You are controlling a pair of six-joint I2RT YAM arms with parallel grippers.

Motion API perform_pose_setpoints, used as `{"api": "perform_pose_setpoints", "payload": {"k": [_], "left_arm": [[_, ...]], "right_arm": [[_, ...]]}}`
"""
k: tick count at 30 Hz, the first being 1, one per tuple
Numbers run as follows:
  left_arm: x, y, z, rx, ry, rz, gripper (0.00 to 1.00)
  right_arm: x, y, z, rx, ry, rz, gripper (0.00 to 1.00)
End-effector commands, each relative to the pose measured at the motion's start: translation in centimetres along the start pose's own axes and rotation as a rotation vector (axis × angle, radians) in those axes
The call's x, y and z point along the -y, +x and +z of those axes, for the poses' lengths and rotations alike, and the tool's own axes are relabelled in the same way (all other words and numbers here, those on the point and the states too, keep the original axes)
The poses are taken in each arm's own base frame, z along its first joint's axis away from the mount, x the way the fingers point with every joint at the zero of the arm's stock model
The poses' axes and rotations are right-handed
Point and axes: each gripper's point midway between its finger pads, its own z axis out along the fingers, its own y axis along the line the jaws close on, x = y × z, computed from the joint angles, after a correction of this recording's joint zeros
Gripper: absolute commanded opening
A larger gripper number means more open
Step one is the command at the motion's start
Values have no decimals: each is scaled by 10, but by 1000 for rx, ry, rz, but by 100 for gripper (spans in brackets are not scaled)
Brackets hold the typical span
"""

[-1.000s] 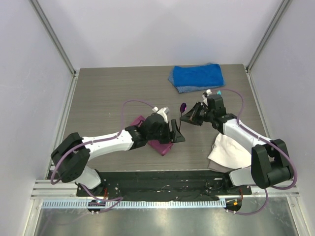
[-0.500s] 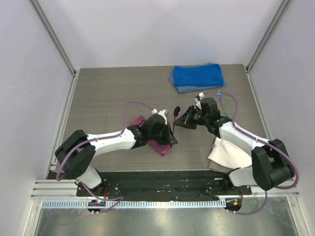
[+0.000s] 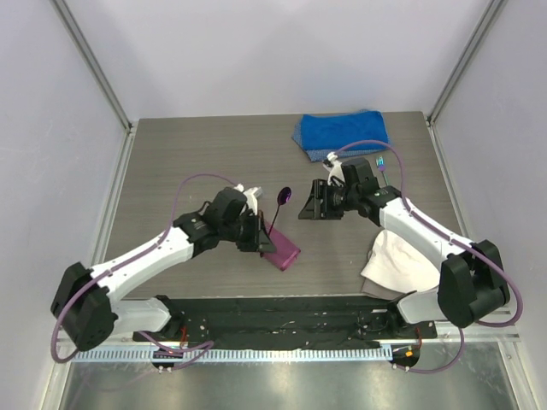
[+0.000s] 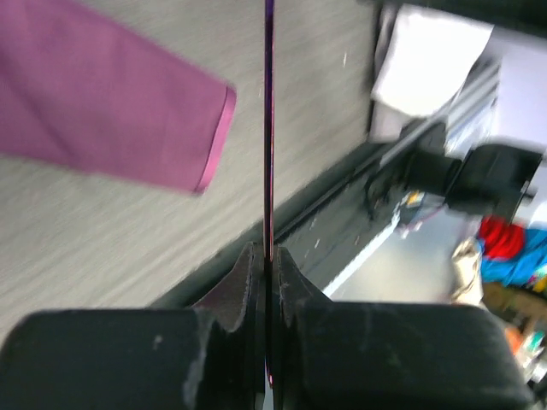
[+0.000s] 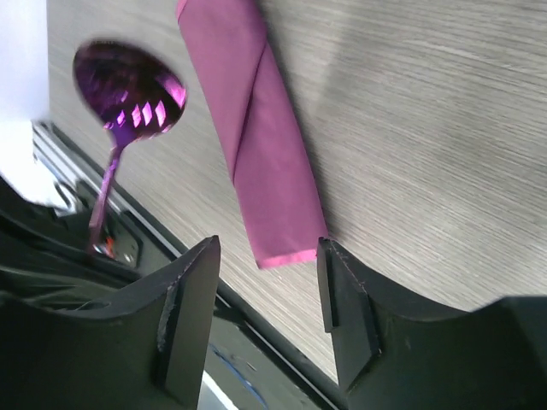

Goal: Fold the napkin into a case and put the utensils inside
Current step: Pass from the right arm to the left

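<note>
Purple metal sits pinched in my left gripper [image 3: 257,231]: its jaws are closed tight on the thin handle of the spoon [image 3: 285,195], which sticks up and away from the fingers so that the shiny bowl hangs in the air above the table [image 3: 171,162]. (From the left wrist the handle is only a hairline running straight out of the closed jaws.) Just beside and below that gripper lies the napkin [image 3: 282,253], folded into a narrow magenta strip, flat on the wood grain. My right gripper [image 3: 309,207] faces the spoon's bowl from the other side, near it but apart, its jaws spread with nothing between them. Through that gap the right wrist camera sees the strip's hemmed end. Farther out, the teal fork [image 3: 381,163] lies by my right arm, just beside the near edge of the blue towel [image 3: 342,132]. The white cloth [image 3: 397,260] lies near my right base.
</note>
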Motion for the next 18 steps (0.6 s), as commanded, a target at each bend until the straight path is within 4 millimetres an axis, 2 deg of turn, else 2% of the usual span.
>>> {"api": "perform_pose_setpoints", "payload": {"k": [1,3,8,10,18], "left_arm": [[-1,34,-39,-148,14,104,0],[-1,40,-46,-162,34,119,0],[6,55,-57,-208,106,117,0],[8,59,-59,-216,124,122,0],[12,73,-63,-273,189,123,0]], "right_arm": [[-18,-2,-13,-36,-83,-183,57],[-33,-1,-16,-45,-179,-232,56],[-48,-10,-19,-37,-240,-270,57],[-58,-6,-19,-68,-314,-278,58],[-68,-8,-19,-73,-364,-301,55]]}}
